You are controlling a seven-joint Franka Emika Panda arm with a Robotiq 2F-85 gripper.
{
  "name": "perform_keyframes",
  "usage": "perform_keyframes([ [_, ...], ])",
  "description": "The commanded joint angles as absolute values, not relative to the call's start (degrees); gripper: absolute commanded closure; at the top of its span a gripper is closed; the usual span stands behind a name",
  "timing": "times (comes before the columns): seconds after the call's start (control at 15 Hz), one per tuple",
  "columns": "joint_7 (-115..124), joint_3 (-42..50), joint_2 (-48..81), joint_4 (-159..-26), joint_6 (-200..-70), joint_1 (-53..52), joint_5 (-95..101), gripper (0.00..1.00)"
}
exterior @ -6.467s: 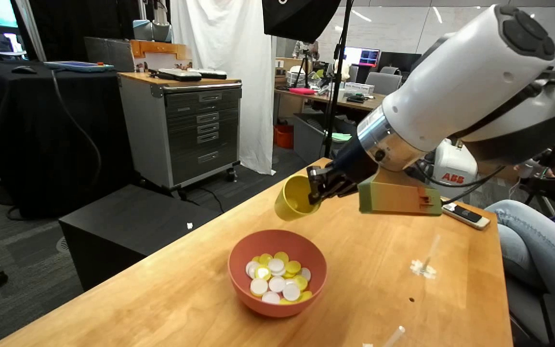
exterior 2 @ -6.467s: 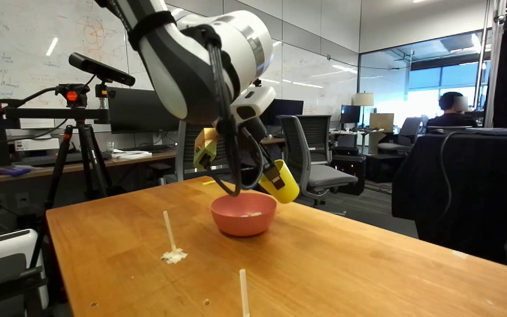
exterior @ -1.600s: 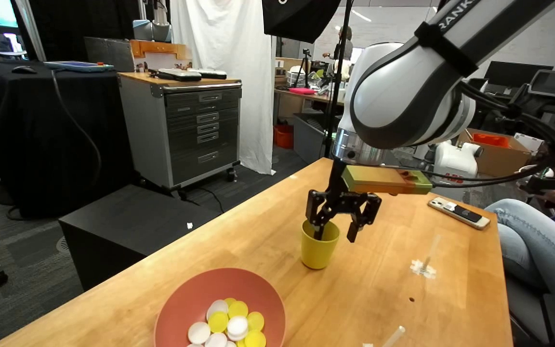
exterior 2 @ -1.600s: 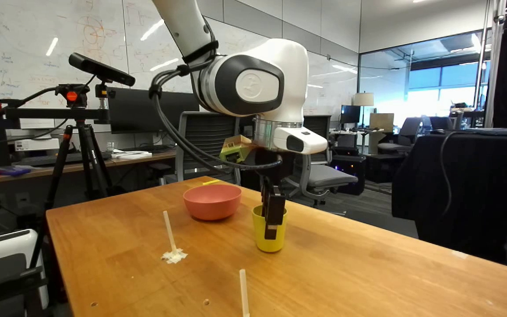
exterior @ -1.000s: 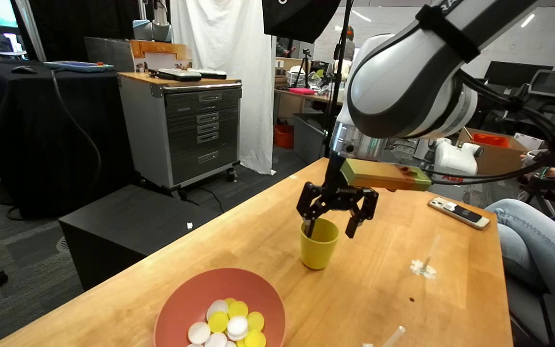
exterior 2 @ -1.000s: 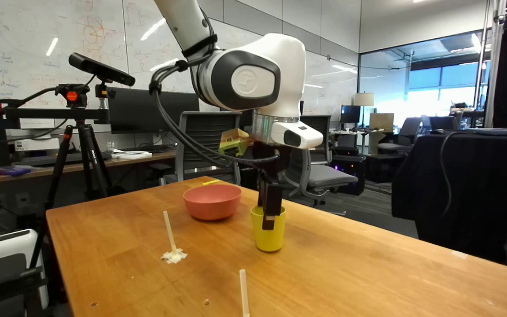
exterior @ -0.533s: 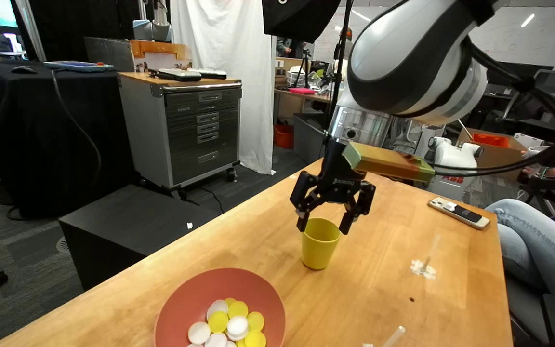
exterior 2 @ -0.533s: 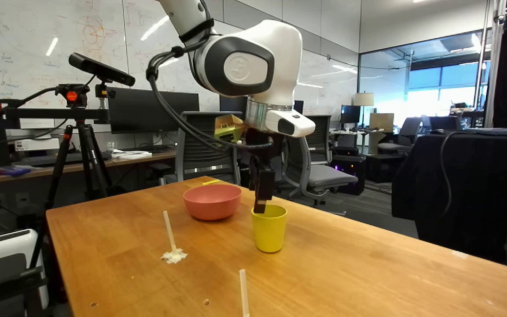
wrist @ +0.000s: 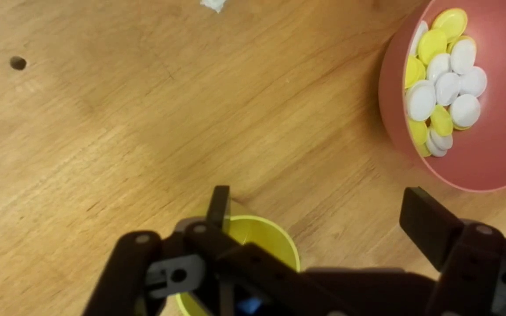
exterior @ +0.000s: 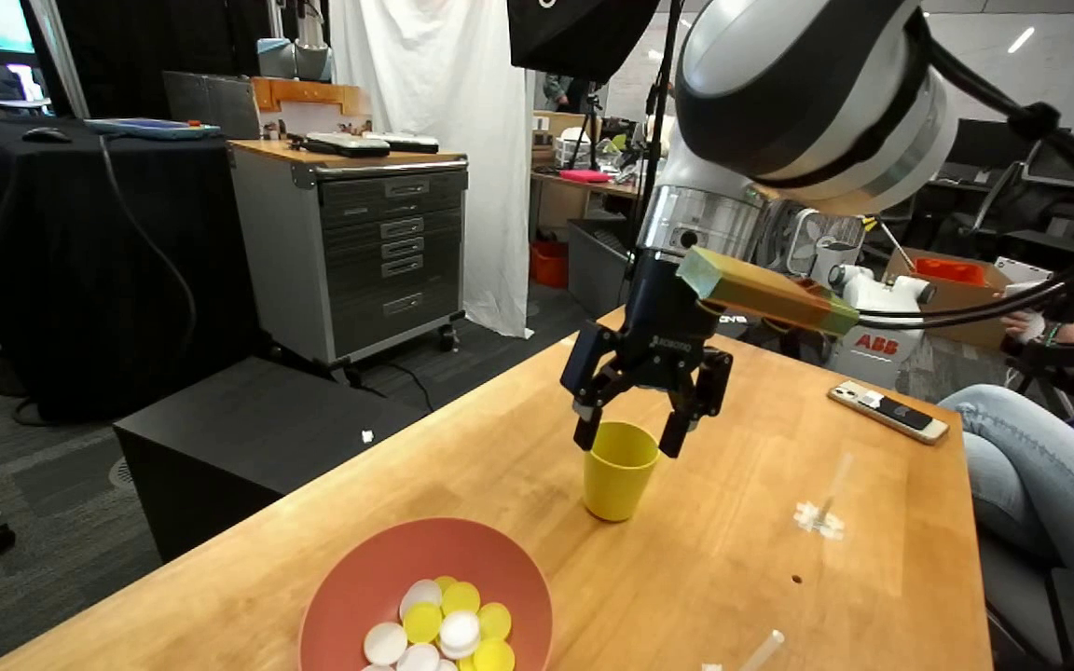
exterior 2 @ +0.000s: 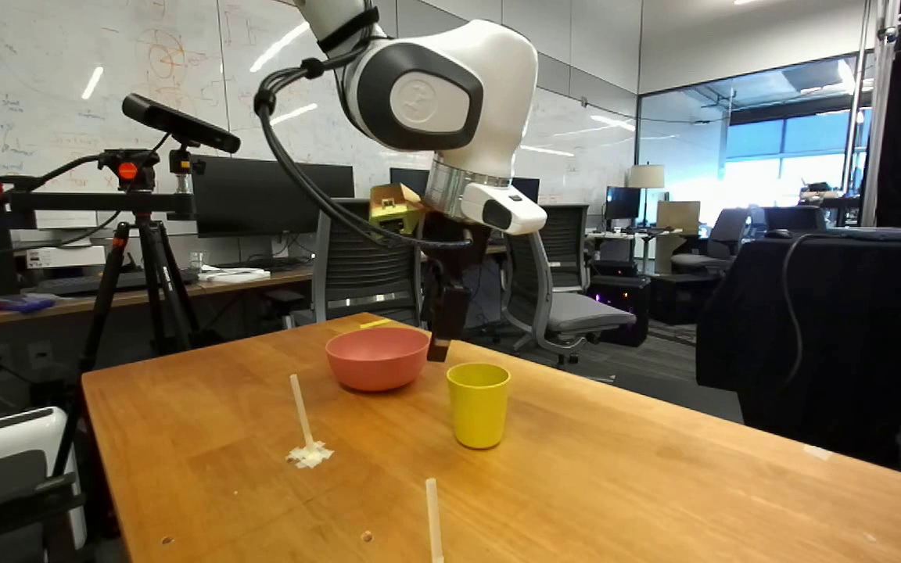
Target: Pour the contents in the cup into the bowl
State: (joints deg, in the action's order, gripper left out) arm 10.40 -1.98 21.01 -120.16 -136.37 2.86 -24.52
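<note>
Looks all but finished: shows contents (wrist: 447, 89) in the bowl (exterior 2: 377, 363), cup (exterior 2: 479, 410) upright on table (exterior 2: 372, 469) near it, gripper (exterior: 626, 442) with jaws apart, holding nothing. Probably leaves only backing off; can't see cup's bottom.

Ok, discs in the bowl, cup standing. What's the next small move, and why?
I'd raise the gripper straight up a little, jaws open. The cup stands upright on the table, unheld, and the discs lie in the bowl, so pouring looks done, though the cup's inside is partly hidden. In the wrist view one finger overlaps the cup, so up seems safer than sideways.
</note>
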Motion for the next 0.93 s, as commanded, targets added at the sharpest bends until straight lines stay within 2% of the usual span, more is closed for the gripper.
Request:
perform_keyframes([
  [0.0, 9.88, -1.68, 20.77, -119.9, -133.87, 2.74, -24.6, 0.0],
  [0.87, 8.69, -1.59, 20.41, -119.61, -130.53, 3.07, -24.64, 0.0],
])
